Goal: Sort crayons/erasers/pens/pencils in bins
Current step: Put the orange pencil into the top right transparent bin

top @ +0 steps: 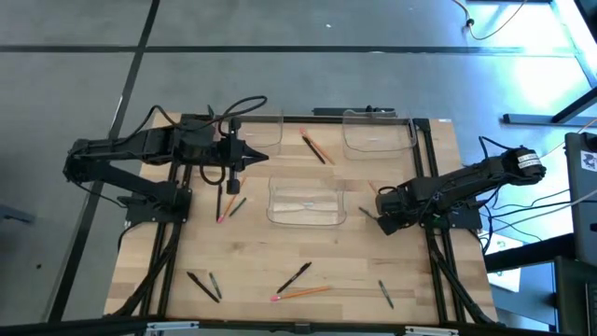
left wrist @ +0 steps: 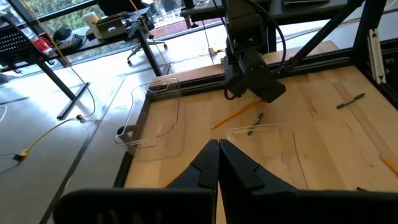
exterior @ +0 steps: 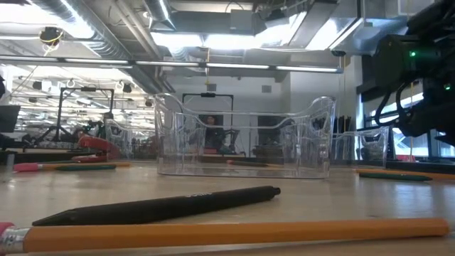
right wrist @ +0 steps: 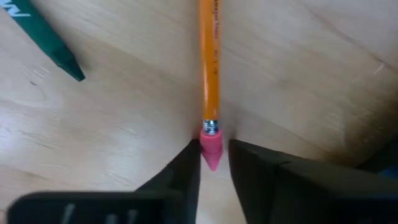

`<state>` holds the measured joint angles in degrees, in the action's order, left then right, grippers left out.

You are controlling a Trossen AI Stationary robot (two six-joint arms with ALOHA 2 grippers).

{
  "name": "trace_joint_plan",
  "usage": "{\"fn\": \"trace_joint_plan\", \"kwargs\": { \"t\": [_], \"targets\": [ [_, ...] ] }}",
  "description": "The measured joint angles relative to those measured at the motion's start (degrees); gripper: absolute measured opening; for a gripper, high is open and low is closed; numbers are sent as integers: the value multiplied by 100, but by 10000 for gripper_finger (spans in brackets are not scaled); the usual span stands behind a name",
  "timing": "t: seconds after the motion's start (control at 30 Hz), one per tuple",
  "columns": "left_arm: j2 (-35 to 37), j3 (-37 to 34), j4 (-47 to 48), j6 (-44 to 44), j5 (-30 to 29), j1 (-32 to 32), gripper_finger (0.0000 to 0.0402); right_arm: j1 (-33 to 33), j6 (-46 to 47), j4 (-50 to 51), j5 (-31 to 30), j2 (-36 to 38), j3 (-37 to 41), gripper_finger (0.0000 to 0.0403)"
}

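Observation:
My right gripper (right wrist: 214, 165) is open and low over the table's right side (top: 381, 213). Its fingers flank the pinkish-red end of an orange pencil (right wrist: 210, 68) that lies flat on the wood. A dark-green crayon (right wrist: 46, 37) lies beside it. My left gripper (left wrist: 218, 158) is shut and empty, above the table's far left (top: 250, 155). Three clear bins stand at the centre (top: 303, 203), far left (top: 263, 131) and far right (top: 378, 133). Other pencils (top: 315, 147), pens (top: 294, 277) and crayons (top: 238, 205) lie loose. My right gripper has one fingertip (right wrist: 191, 158) right against the side of the pencil's pinkish-red end (right wrist: 210, 144); I cannot tell whether it touches. The other fingertip (right wrist: 244, 163) stands a small gap away. The fingers point down at the pencil, which lies flat on the table.
Near the front edge lie a black pen (exterior: 163, 206) and a long pencil (exterior: 227, 233), with more sticks at the front left (top: 203, 285) and front right (top: 385, 294). A pencil and a pen (top: 229, 184) lie below my left gripper. The black frame rails run along both sides.

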<state>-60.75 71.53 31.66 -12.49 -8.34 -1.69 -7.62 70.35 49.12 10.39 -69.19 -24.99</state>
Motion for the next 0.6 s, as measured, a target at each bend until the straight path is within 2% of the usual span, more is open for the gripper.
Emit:
{"fn": "trace_joint_plan", "kwargs": {
  "t": [0.23, 0.6],
  "targets": [
    [0, 0, 0, 0, 0, 0, 0, 0, 5, -12, -4, 0, 4, 25],
    [0, -3, 2, -2, 0, 0, 0, -4, 8, 93, -56, -34, -170, 31]
  ]
}}
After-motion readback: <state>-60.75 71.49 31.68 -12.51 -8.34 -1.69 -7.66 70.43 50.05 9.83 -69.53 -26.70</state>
